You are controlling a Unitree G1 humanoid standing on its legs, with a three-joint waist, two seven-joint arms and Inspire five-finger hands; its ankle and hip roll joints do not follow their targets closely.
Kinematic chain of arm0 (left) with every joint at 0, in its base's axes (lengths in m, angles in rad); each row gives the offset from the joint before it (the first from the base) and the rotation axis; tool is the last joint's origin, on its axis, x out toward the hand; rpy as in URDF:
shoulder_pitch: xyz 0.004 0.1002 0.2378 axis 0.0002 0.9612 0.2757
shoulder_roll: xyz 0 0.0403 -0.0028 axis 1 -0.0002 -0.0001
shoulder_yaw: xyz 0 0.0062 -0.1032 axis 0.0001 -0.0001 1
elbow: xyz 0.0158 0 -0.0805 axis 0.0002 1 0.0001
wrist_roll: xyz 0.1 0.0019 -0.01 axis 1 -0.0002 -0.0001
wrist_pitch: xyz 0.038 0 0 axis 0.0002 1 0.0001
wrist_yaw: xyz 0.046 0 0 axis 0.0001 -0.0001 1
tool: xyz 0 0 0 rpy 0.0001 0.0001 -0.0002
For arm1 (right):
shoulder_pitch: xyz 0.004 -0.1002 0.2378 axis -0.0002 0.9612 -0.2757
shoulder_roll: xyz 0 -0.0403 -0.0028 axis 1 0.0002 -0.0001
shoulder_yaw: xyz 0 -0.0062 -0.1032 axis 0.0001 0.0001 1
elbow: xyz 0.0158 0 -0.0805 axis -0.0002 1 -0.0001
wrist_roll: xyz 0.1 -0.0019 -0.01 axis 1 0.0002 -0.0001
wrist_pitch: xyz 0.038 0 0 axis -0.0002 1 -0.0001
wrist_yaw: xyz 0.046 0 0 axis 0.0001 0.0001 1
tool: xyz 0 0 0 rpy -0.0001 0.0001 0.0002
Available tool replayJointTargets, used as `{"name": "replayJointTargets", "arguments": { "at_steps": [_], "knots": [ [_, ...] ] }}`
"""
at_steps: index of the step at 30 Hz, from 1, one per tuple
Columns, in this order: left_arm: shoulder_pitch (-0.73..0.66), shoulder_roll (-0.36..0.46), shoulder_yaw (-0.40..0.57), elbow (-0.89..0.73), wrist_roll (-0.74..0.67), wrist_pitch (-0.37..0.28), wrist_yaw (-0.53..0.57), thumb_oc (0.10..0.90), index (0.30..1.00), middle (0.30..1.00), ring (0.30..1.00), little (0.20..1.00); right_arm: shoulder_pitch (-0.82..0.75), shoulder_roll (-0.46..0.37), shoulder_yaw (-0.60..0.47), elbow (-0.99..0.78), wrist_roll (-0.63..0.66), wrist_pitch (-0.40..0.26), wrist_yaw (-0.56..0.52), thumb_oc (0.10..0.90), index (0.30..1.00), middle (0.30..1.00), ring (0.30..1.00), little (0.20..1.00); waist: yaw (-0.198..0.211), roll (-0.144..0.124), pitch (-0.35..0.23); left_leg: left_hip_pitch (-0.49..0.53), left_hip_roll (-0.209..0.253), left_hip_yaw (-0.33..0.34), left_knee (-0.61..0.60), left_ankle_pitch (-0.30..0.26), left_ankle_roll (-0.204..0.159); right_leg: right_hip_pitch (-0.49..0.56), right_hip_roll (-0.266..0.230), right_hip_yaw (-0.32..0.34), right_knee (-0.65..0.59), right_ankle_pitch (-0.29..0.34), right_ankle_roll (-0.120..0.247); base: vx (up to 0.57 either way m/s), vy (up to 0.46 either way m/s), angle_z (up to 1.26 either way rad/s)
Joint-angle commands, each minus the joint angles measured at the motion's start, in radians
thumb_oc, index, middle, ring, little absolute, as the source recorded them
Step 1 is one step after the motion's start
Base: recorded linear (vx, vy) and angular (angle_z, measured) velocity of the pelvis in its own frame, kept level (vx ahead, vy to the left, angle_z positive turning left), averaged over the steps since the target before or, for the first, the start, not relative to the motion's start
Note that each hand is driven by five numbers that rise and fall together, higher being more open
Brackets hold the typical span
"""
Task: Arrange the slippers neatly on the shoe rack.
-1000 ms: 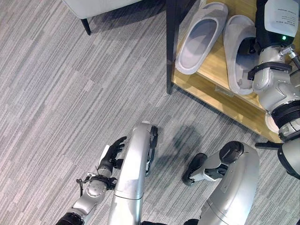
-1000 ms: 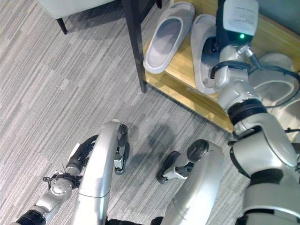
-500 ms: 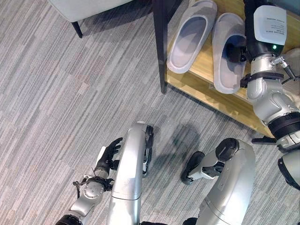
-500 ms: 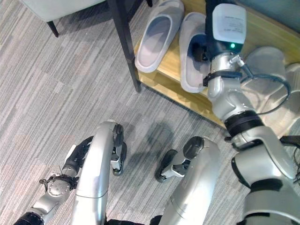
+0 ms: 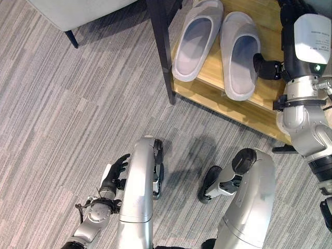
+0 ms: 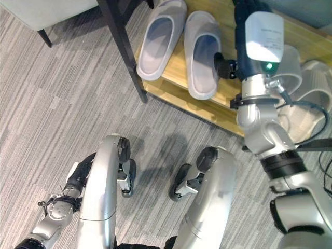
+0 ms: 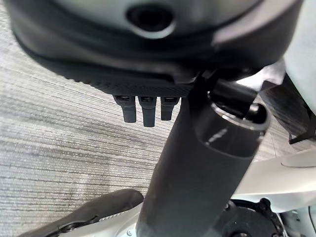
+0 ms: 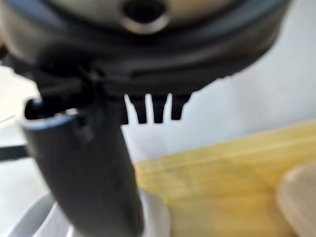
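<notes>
Two grey slippers lie side by side on the wooden shoe rack (image 5: 259, 106), toes pointing away from me: the left slipper (image 5: 194, 44) and the right slipper (image 5: 239, 52). My right hand (image 5: 266, 67) is over the shelf just right of the right slipper, with its thumb against that slipper's outer edge. Its fingers (image 8: 157, 111) are straight and hold nothing. My left hand (image 5: 111, 176) hangs low over the carpet at the lower left, open and empty, fingers (image 7: 144, 111) straight.
The rack's black post (image 5: 161, 46) stands at its left front corner. A grey seat (image 5: 78, 10) with a dark leg is at the top left. More pale slippers (image 6: 293, 62) lie on the rack to the right of my arm. Grey carpet covers the floor.
The camera has shifted. My right hand has drawn out of the right slipper's opening to its right side, and that slipper still lies at an angle to the left one. The left hand stays low.
</notes>
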Motion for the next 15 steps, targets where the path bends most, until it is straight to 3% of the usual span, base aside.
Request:
{"name": "replayJointTargets", "arguments": {
  "at_steps": [1,15],
  "knots": [
    [-0.009,-0.011,-0.003,-0.086,0.021,-0.049,0.023,0.8,0.9,0.9,0.9,0.9,-0.059,-0.011,-0.076,-0.129,0.068,-0.091,-0.07,0.8,0.9,0.9,0.9,0.9,0.037,-0.029,-0.04,-0.041,0.049,0.013,-0.031,0.003,-0.078,0.076,0.026,0.061,0.139,-0.025,-0.031,0.0,0.0,0.0],
    [-0.049,-0.02,-0.023,-0.06,0.027,-0.051,0.038,0.8,0.9,0.9,0.9,0.9,0.019,0.172,-0.076,-0.113,0.343,-0.196,-0.038,0.8,0.9,0.9,0.9,0.9,0.035,-0.033,-0.04,-0.041,0.051,0.026,-0.035,0.006,-0.08,0.076,0.019,0.059,0.142,-0.025,-0.03,0.0,0.0,0.0]
  ]
}}
